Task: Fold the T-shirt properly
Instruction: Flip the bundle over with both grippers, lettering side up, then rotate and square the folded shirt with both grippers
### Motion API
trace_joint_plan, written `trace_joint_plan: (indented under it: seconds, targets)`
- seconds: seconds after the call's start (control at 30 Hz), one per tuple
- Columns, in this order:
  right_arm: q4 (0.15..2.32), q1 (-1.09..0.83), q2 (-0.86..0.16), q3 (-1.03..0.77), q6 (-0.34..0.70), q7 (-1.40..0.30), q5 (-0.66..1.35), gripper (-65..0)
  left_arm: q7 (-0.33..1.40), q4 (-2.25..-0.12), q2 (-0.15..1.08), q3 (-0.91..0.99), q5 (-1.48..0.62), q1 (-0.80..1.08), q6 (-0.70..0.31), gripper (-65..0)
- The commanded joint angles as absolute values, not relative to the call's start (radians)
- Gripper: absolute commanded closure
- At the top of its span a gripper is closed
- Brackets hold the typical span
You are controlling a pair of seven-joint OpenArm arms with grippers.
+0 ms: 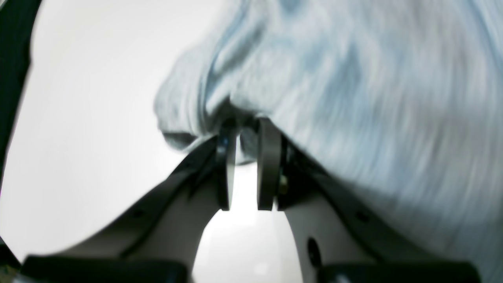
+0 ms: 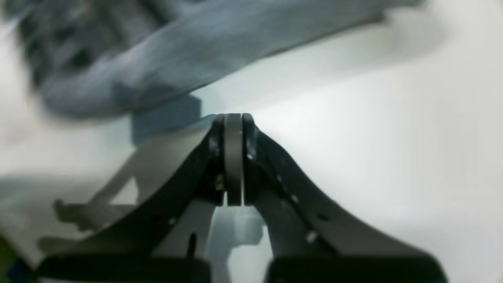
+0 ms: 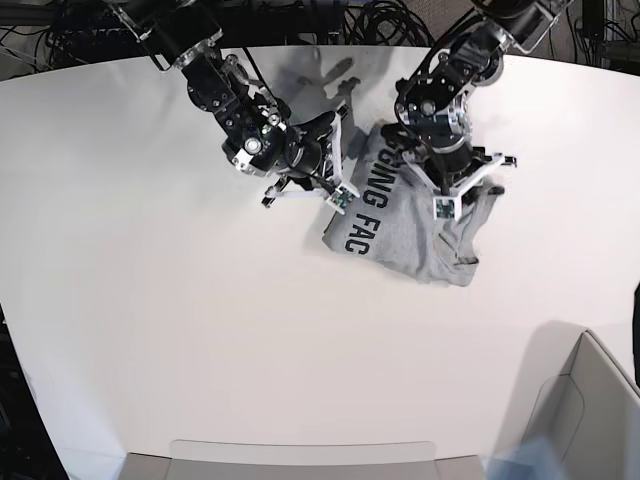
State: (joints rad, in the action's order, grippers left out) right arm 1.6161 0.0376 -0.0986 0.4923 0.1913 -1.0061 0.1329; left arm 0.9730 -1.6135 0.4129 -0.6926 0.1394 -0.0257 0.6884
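The heather-grey T-shirt (image 3: 415, 235) lies crumpled on the white table (image 3: 150, 260), right of centre in the base view, with dark block letters showing on its left part. My left gripper (image 1: 245, 126) sits at the shirt's far edge. Its jaws stand a little apart, pinching a bunch of the grey fabric (image 1: 334, 78), which drapes over the fingers. My right gripper (image 2: 234, 118) is shut with its pads pressed together and nothing between them. It hovers just off the shirt's left edge, and the cloth (image 2: 157, 59) lies ahead and to the left of it.
A grey box (image 3: 595, 400) stands at the front right corner. A flat pale tray edge (image 3: 300, 455) runs along the front of the table. Cables and dark equipment (image 3: 300, 20) line the back edge.
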Motion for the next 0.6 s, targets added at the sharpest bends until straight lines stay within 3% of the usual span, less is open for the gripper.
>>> trace_joint_plan:
  seconds: [0.0,0.13,0.33,0.47,0.57]
  targets:
    - [1.644,0.038,-0.074,0.501,0.193,-0.987,0.14,0.0,0.931,-1.613,0.417,-0.688,0.168,-0.064,0.698,-9.9]
    - [1.716,0.004,-0.059,0.506,0.185,-0.986,0.14,0.0,0.915,-1.606,0.417,-0.661,0.176,-0.128,0.654,-9.9]
    - [1.919,0.004,-0.09,0.4,0.14,-0.992,0.14,0.0,0.926,-1.718,0.415,-0.41,0.17,-0.091,0.651,-9.9]
    - [1.896,0.045,-0.105,0.259,0.101,-0.992,0.14,0.0,0.928,-1.883,0.415,-0.374,0.17,-0.012,0.648,-9.9]
    - [1.797,0.094,-0.111,0.219,0.094,-0.986,0.14,0.0,0.928,-2.005,0.415,-0.453,0.17,0.085,0.618,-10.0]
